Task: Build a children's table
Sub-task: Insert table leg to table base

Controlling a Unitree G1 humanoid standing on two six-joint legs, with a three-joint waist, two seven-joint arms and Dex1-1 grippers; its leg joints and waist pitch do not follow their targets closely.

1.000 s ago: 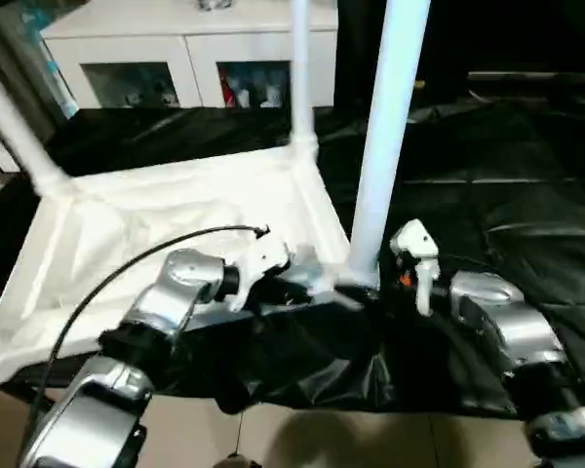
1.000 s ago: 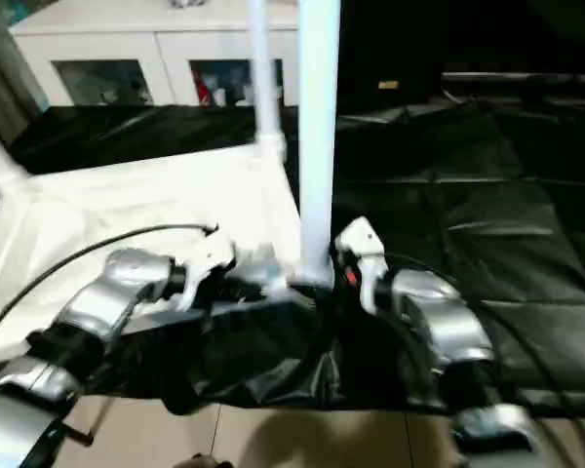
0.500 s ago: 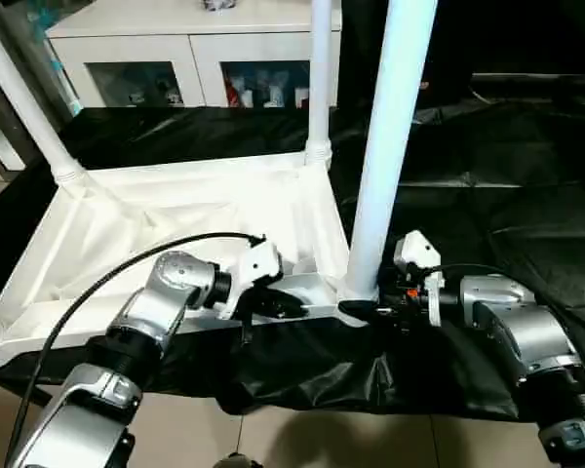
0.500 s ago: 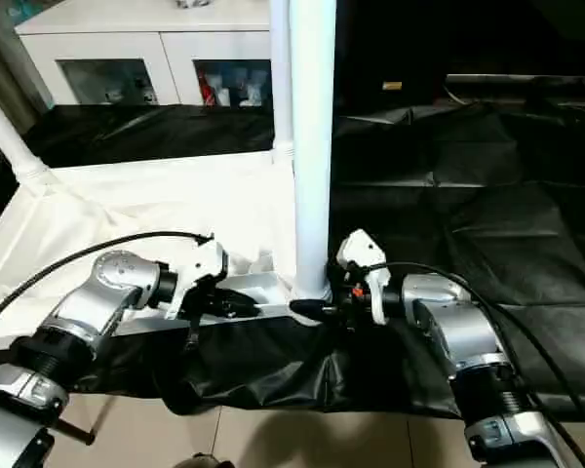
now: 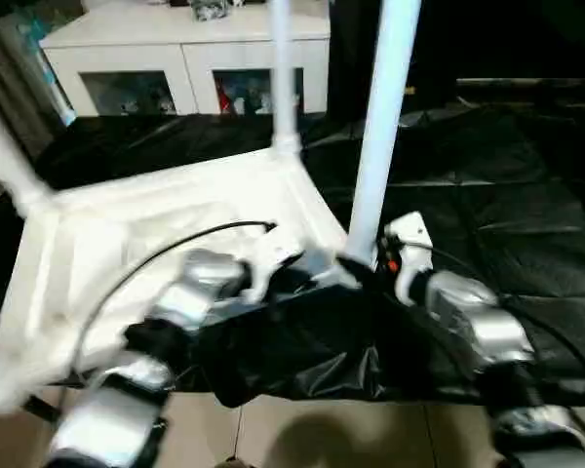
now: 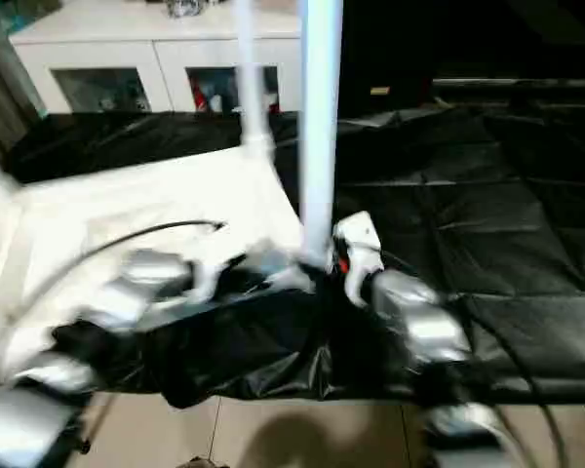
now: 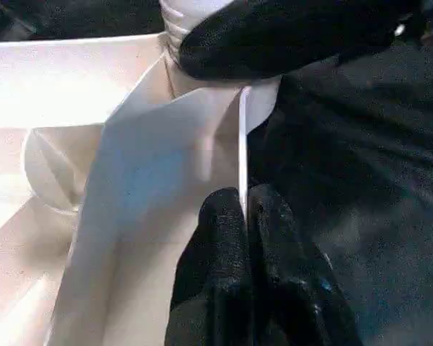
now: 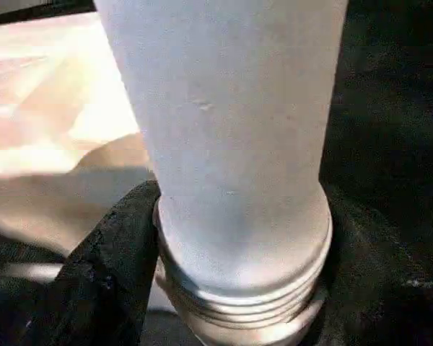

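The white tabletop (image 5: 156, 224) lies upside down on a black sheet. Three white legs stand up from its corners: a near one (image 5: 375, 146), one behind it (image 5: 283, 78) and one at the far left (image 5: 5, 161). My left gripper (image 7: 243, 205) is shut on the tabletop's thin rim, close to the near leg's corner. My right gripper (image 5: 363, 271) is closed around the ribbed base of that near leg (image 8: 231, 144), with a black finger (image 8: 108, 267) pressed against each side. One of its fingers (image 7: 289, 36) also shows in the left wrist view.
The black sheet (image 5: 507, 195) spreads to the right and back. White cabinets with glass fronts (image 5: 175, 58) stand behind it. Pale floor tiles (image 5: 302, 429) lie at the near edge. A black cable (image 5: 175, 244) arcs over my left forearm.
The right gripper's fingers have closed in on the base of the near leg. The left gripper keeps its grip on the rim. The whole picture has shifted with the camera.
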